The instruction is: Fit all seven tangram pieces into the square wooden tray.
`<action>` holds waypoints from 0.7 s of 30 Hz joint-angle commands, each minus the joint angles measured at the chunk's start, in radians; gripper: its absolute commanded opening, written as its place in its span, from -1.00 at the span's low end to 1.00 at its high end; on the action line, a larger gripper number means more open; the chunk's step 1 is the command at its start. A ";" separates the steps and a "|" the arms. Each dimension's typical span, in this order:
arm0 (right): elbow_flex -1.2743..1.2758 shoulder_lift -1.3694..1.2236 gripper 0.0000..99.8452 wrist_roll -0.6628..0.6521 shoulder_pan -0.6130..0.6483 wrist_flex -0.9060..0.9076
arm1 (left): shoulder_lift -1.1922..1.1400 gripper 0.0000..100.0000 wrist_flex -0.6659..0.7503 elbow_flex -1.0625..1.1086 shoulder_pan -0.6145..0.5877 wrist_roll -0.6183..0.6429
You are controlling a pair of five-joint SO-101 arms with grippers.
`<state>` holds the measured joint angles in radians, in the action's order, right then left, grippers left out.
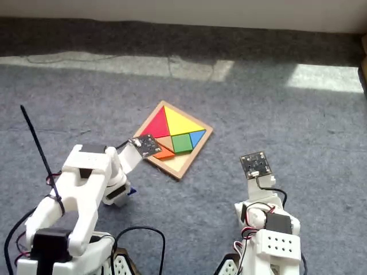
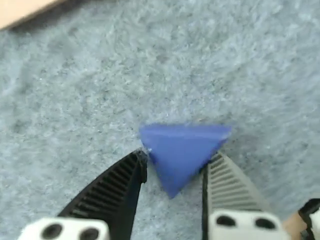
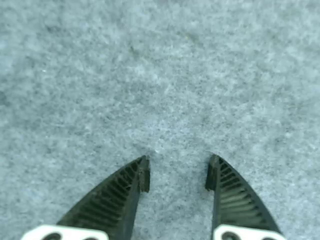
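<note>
The square wooden tray point(image 1: 182, 168) lies on the grey carpet, turned like a diamond. It holds red point(image 1: 156, 124), yellow point(image 1: 179, 122), green point(image 1: 182, 142), small blue point(image 1: 196, 136) and orange point(image 1: 163, 152) pieces. A blue triangle point(image 2: 181, 150) sits between the fingers of my left gripper point(image 2: 175, 162), which press on both of its sides just above the carpet. In the high view a bit of that triangle point(image 1: 132, 191) shows beside the left arm, just off the tray's near-left side. My right gripper point(image 3: 177, 172) stands open over bare carpet, nothing between its fingers.
The left arm's wrist board point(image 1: 144, 146) overhangs the tray's near-left edge, and a corner of the tray point(image 2: 22, 11) shows in the left wrist view. The right arm point(image 1: 265, 220) stands to the right of the tray. A black cable point(image 1: 37, 146) crosses the carpet at left.
</note>
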<state>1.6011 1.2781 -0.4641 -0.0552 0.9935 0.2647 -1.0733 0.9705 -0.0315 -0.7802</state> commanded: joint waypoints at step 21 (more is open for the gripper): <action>0.008 0.002 -0.63 0.000 -0.030 -0.021 | 0.101 -0.99 -0.265 -0.427 0.274 0.199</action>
<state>1.6011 1.2781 -0.4641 -0.0552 0.9935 0.4074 -1.3280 0.6314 0.1573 -0.6176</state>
